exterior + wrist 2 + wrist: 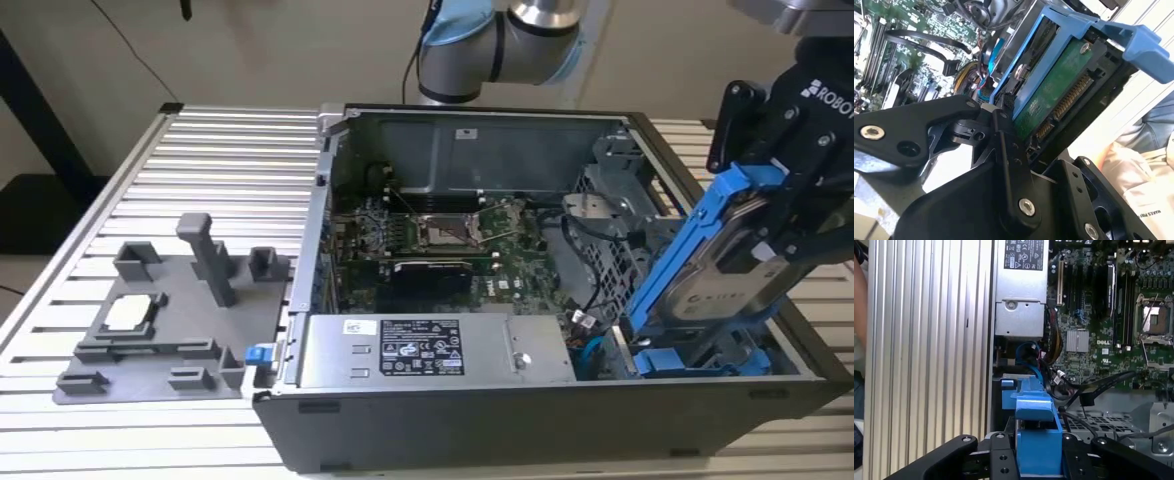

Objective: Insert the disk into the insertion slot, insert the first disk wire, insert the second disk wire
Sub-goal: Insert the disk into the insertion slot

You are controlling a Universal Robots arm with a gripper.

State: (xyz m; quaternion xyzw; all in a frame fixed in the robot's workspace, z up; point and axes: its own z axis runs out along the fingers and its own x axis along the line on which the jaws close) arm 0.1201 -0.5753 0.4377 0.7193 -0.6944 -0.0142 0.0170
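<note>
My gripper (781,205) is shut on the disk (721,270), a silver drive in a bright blue caddy. It holds the disk tilted on edge over the open computer case (320,250), at the exterior view's right. The disk's lower end reaches down to the blue insertion slot (701,360) in the case's front right corner. In the second wrist view the disk's green circuit side (1054,100) faces me, with a black finger (1009,145) pressed against the caddy's edge. In the first wrist view the caddy's blue end (1036,440) sits between the fingers. Blue and black wires (1029,352) lie beside the slot.
A grey power-supply box (414,350) fills the case's front, with the green motherboard (441,240) behind it. A grey fixture plate (160,310) with upright posts lies on the ribbed metal table (214,150) at the exterior view's left. A person's clothing (1144,165) is close by.
</note>
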